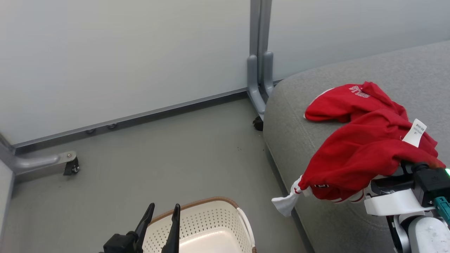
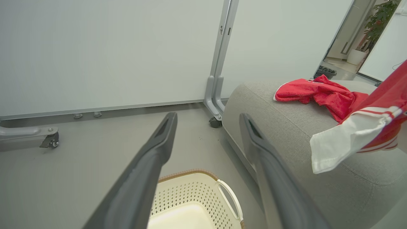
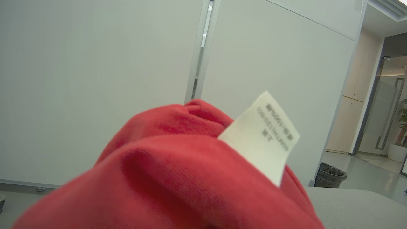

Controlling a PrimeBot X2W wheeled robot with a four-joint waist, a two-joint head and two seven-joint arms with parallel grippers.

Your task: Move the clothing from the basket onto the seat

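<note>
Although its fingers were buried under the cloth, the right tool was clenched on the striped piece, which hung bunched from it above the front part of the seat. The red cloth draped over only the tool's fingers. A white label stuck up from its highest fold, and a white-trimmed end dangled in the air by the seat's front edge. Beyond it the jersey lay crumpled on the seat, its white lettering facing up near the far side. Whether the two garments touched could not be told.

The left tool was released, its two dark fingers spread wide and pointing toward the wall, poised over the left rim of the basket. The basket stood on the grey floor, just beside the seat's front, with one white handle facing the seat. A grey post joined the wall panels behind the seat's corner. A wheeled foot rested on the floor at the far left.
</note>
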